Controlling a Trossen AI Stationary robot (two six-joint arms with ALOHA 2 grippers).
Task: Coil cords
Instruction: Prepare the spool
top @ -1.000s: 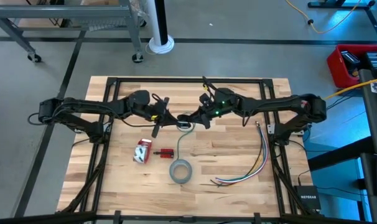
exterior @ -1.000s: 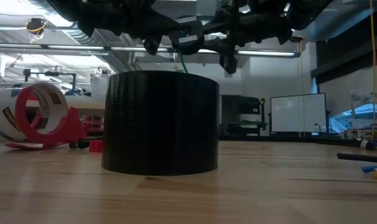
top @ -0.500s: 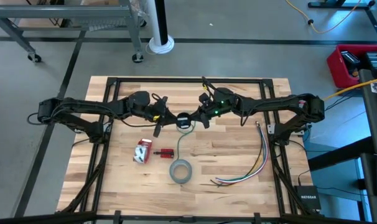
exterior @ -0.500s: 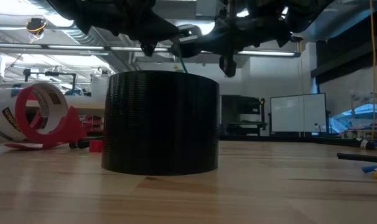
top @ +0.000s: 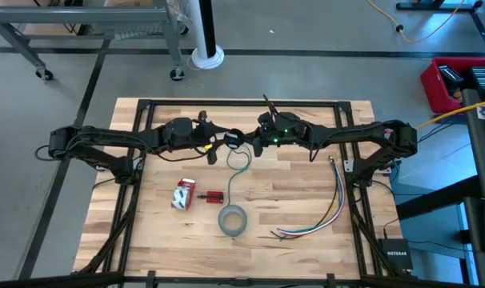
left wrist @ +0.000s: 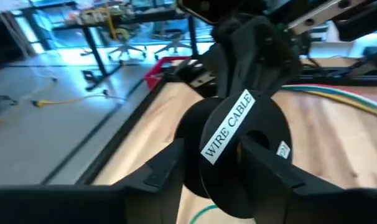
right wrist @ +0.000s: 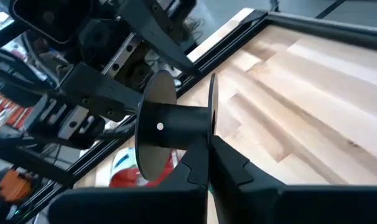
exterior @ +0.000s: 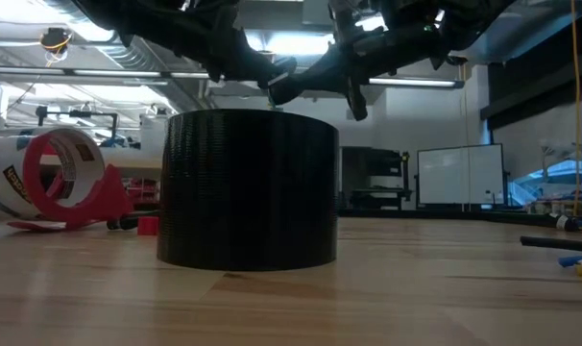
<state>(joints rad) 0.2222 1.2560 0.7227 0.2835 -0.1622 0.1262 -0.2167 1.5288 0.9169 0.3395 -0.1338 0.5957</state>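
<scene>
Looking straight down, the left gripper and the right gripper meet above the middle of the table's far half, with a small dark spool between them and a thin cord hanging from it towards the grey tape roll. A bunch of multicoloured wires lies to the right. At table height, both grippers hang above the tape roll, the spool probably the dark shape between them. From the left wrist, the fingers stand apart around the spool, labelled "WIRE CABLE". From the right wrist, the fingers are closed on one flange of the spool.
</scene>
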